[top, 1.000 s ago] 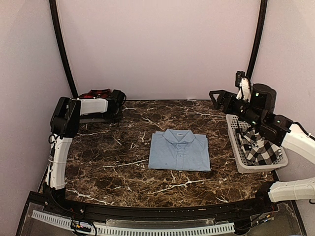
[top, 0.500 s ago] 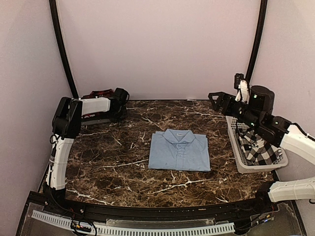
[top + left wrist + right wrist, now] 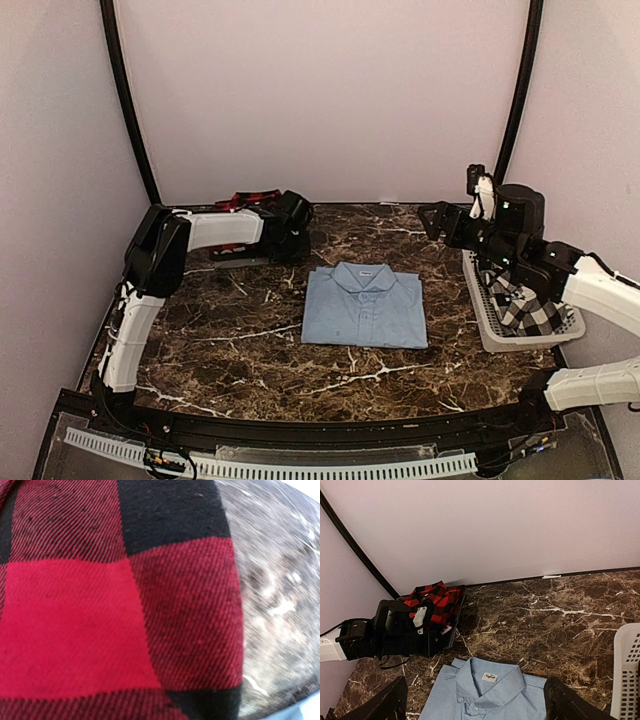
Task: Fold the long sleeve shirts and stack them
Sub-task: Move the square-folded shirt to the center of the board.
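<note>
- The light blue shirt (image 3: 365, 305) lies folded flat in the middle of the marble table (image 3: 220, 345), with its collar toward the back wall and its buttons up.
- The red-and-black plaid shirt (image 3: 248, 199) is bunched at the far left of the table, near the back wall. It sits against the end of the left arm.
- The left gripper (image 3: 293, 228) reaches toward the centre and is near the far left corner of the light blue shirt, but apart from it.
- In the left wrist view the plaid cloth fills almost all the picture and covers the fingers. The jaws are pressed on the cloth.
- At the right edge of that view there is blurred marble, and a small piece of light blue shows in the bottom corner.
- The black-and-white checked shirt (image 3: 535, 308) lies crumpled inside the white lattice basket (image 3: 500, 340) at the right side of the table.
- The right gripper (image 3: 438, 220) hangs in the air just beside the far end of the basket and touches nothing.
- Its fingers (image 3: 390, 705) stand wide apart and nothing is between them. Its wrist view looks down on the collar of the light blue shirt.
</note>
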